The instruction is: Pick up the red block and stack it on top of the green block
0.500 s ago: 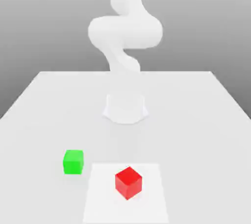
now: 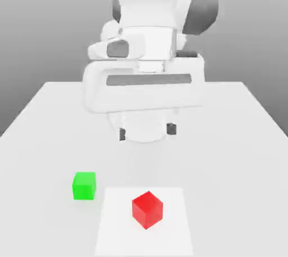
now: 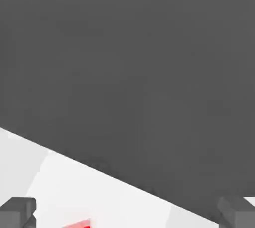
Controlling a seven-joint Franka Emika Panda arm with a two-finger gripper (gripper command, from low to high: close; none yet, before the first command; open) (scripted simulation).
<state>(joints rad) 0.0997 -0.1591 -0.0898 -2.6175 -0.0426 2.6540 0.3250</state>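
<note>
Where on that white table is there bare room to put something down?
The white table is bare on the exterior view's right of the small red cube and along its far edges. It is tighter near the front, where the small green cube sits beside the red one.

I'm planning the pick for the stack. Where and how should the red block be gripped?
Come from straight above and close the open gripper on two opposite side faces of the red block. It sits turned cornerwise on the table, so the wrist probably needs turning first.
</note>
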